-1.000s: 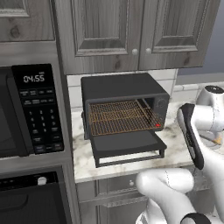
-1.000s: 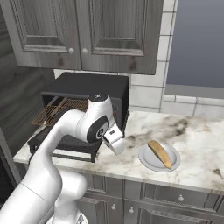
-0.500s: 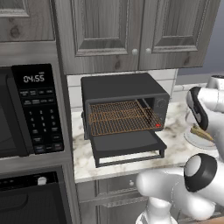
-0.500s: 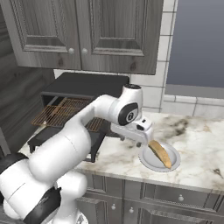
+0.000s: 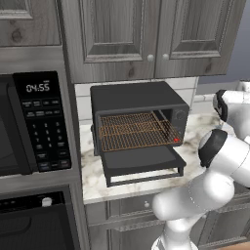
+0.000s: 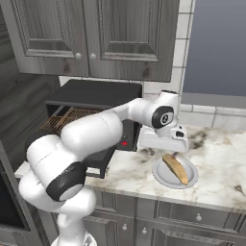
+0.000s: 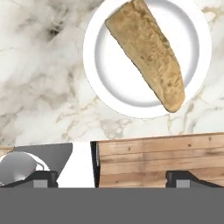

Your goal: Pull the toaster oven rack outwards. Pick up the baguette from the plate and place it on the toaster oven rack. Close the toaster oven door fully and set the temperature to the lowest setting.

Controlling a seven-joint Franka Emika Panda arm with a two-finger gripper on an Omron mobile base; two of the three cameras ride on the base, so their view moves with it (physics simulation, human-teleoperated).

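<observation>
White microwave clock [image 5: 37, 88] reads 04:55; gripper [image 7: 111, 178] spread wide above baguette [image 7: 148, 52]

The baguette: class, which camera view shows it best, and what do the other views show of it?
The hand view: the baguette is seen from above, whole and large, lying across the plate. The right base view shows it small on the plate, its far end close to the gripper. The left base view gives nothing clear of it.

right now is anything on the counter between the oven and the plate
No: in the right base view the marble between the oven and the plate is bare; only the arm's hand hangs above it.
</observation>
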